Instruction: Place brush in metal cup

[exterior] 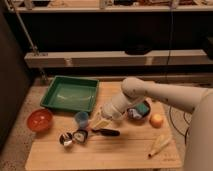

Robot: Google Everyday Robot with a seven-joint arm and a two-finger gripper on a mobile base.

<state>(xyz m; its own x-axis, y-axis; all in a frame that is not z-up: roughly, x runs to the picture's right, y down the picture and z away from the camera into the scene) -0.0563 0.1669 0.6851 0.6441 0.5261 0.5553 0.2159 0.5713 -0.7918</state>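
**Gripper shut above the brush; brush on the table beside the cup**

The one gripper (96, 123) hangs low over the middle of the table (120, 155), at the end of a white arm (150, 92) that reaches in from the right. Its pale fingers point down and to the left and are drawn together. I see nothing clamped between them.

Just below the fingertips lies the single brush (100, 132), flat on the wood. Its black handle runs to the right and its oval head, with a whitish centre, points left. Whether the fingers touch the handle I cannot tell.

One metal cup (65, 139) stands just left of the brush head, close enough that a gap is hard to make out. The brush is outside it.

One blue cup (81, 118) stands just behind the brush head and left of the gripper.

There are two bowls. A dark one (140, 111) with blue and green contents sits right of the gripper, partly behind the arm. An orange one (40, 119) sits at the table's left edge.

One green tray (70, 94) fills the rear left corner.

At the right are one round orange fruit (156, 120) and, nearer the front, one long pale yellow item (160, 145).
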